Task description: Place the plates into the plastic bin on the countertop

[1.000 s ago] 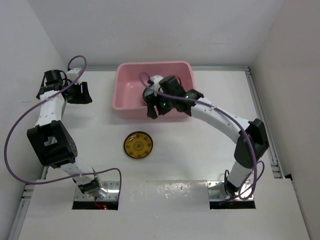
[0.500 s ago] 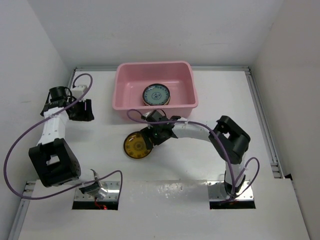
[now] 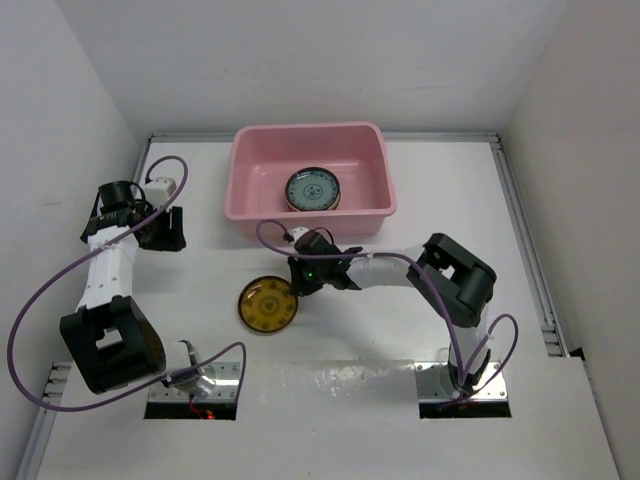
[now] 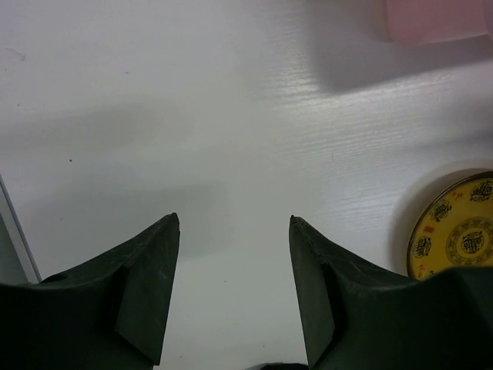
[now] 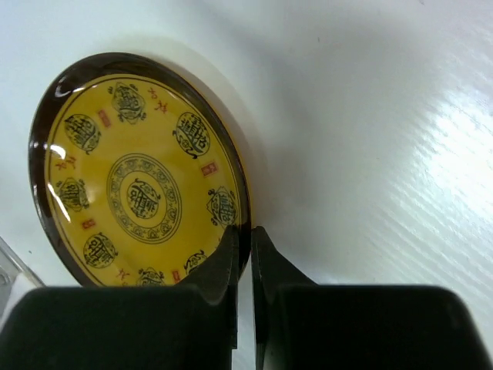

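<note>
A yellow-brown patterned plate point(image 3: 266, 305) lies on the white countertop point(image 3: 420, 190), in front of the pink plastic bin point(image 3: 240, 180). My right gripper point(image 3: 300, 276) is shut on this plate's right rim. In the right wrist view the two fingers pinch the dark rim of the plate point(image 5: 139, 177) at the gripper point(image 5: 245, 229). A blue-grey patterned plate point(image 3: 312, 189) lies inside the bin. My left gripper point(image 3: 170, 228) hovers at the far left, open and holding nothing point(image 4: 235, 220). Its wrist view shows the yellow plate point(image 4: 454, 235) off to the right.
White walls close in the countertop on the left, back and right. Metal edging point(image 3: 522, 230) runs along the right side. A corner of the bin point(image 4: 435, 19) shows at the top right of the left wrist view. The arm bases sit at the near edge.
My right arm left the bin, where the blue-grey plate now lies, came down to the yellow plate and shut on its rim. The plate shifted slightly left. The left gripper drifted nearer.
</note>
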